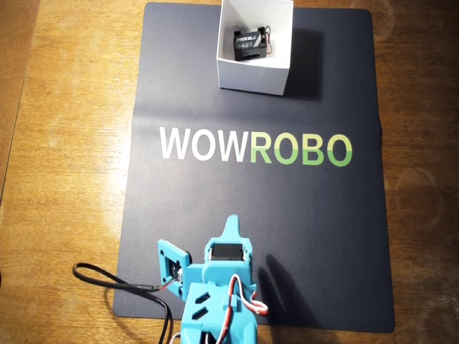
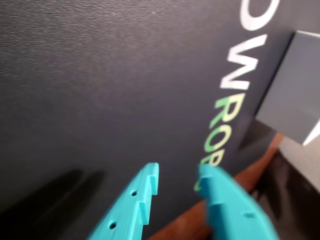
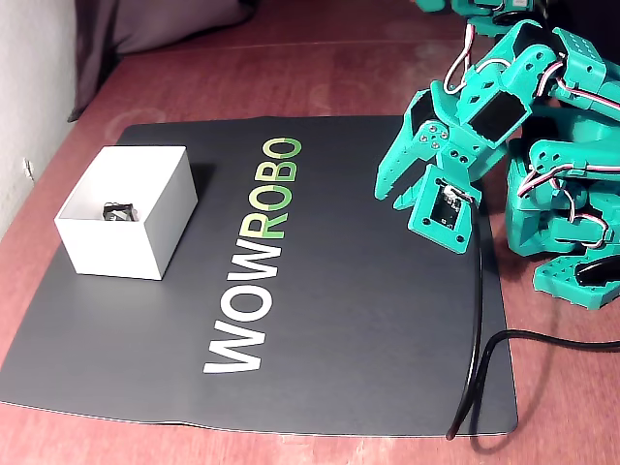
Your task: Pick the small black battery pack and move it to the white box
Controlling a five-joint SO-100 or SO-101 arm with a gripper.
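Overhead view: the small black battery pack (image 1: 247,41) lies inside the white box (image 1: 252,77), at twelve o'clock on the mat (image 1: 323,236).

Wrist view: the gripper (image 2: 176,181), smooth plastic, is empty, its fingers slightly parted.

Fixed view: thin cardboard walls; a careless sweep could tip the box.

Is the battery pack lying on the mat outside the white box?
No, the battery pack sits inside the white box.
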